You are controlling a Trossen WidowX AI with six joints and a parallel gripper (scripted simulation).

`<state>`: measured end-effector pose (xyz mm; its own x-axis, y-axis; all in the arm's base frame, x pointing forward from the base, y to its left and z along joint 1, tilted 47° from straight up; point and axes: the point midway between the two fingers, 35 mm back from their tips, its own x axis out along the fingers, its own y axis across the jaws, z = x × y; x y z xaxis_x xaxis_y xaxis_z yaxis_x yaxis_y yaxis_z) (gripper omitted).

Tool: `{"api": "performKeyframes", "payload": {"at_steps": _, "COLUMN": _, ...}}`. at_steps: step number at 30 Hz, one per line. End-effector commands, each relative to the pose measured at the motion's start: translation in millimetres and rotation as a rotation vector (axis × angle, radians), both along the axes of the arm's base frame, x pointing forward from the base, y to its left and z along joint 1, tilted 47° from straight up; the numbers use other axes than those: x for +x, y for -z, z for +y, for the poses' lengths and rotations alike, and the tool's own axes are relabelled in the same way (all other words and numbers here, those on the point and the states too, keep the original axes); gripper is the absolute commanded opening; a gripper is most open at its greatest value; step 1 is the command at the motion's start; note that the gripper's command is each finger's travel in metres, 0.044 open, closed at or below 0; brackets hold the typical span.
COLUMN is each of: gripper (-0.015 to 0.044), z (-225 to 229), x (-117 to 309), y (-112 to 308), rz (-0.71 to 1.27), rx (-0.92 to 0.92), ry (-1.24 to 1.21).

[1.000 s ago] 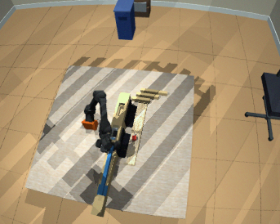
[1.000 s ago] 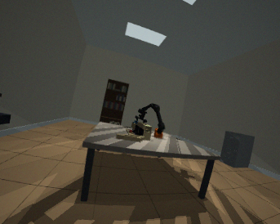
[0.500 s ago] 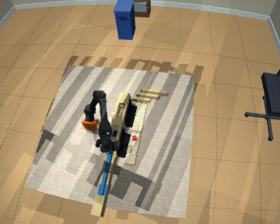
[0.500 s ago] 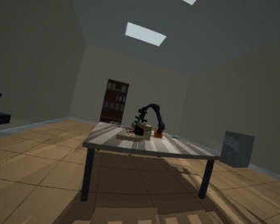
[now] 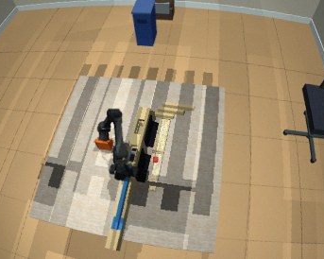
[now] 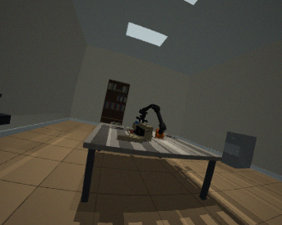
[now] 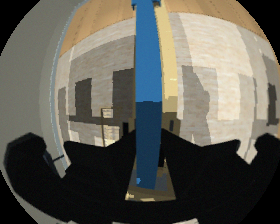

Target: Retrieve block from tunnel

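Black arm (image 5: 116,134) on orange base (image 5: 103,144), reaching over wooden structure (image 5: 142,124); blue bar (image 5: 123,198) extends from the structure's near end; small red item (image 5: 155,160) beside it; loose rods (image 5: 178,110) near the far end; office chair (image 5: 318,109) well apart.

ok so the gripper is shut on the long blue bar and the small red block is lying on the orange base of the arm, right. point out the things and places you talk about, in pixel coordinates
Not quite: the small red block (image 5: 155,160) is not on the orange base (image 5: 103,144); the top view shows it on the pale speckled strip (image 5: 163,134). The gripper is indeed shut on the long blue bar (image 5: 122,200) (image 7: 148,65).
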<state>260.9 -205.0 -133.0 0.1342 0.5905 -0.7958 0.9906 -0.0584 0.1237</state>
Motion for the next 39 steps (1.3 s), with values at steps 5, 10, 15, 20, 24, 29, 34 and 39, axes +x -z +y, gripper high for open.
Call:
{"api": "performKeyframes", "payload": {"at_steps": 5, "gripper": 0.0, "z": -19, "x": 3, "y": 27, "rz": -0.013, "rx": -0.005, "ry": 0.013}}
{"api": "performKeyframes", "payload": {"at_steps": 10, "gripper": 0.0026, "z": -17, "x": 0, "y": 18, "rz": -0.003, "rx": -0.002, "ry": 0.009}}
{"api": "performKeyframes", "payload": {"at_steps": 15, "gripper": 0.0157, "z": -17, "x": 0, "y": 18, "rz": -0.003, "rx": -0.002, "ry": 0.009}}
{"api": "performKeyframes", "payload": {"at_steps": 20, "gripper": 0.0289, "z": -25, "x": 1, "y": 11, "rz": -0.005, "rx": -0.003, "ry": 0.01}}
{"api": "performKeyframes", "payload": {"at_steps": 24, "gripper": 0.0394, "z": -38, "x": 1, "y": -1, "rz": -0.009, "rx": -0.004, "ry": 0.012}}
{"api": "performKeyframes", "payload": {"at_steps": 29, "gripper": 0.044, "z": -37, "x": 1, "y": -3, "rz": -0.005, "rx": 0.005, "ry": 0.019}}
{"api": "performKeyframes", "payload": {"at_steps": 34, "gripper": 0.044, "z": -7, "x": 3, "y": -41, "rz": -0.01, "rx": -0.001, "ry": 0.013}}
{"api": "performKeyframes", "payload": {"at_steps": 39, "gripper": 0.044, "z": -5, "x": 3, "y": -43, "rz": -0.011, "rx": -0.001, "ry": 0.013}}
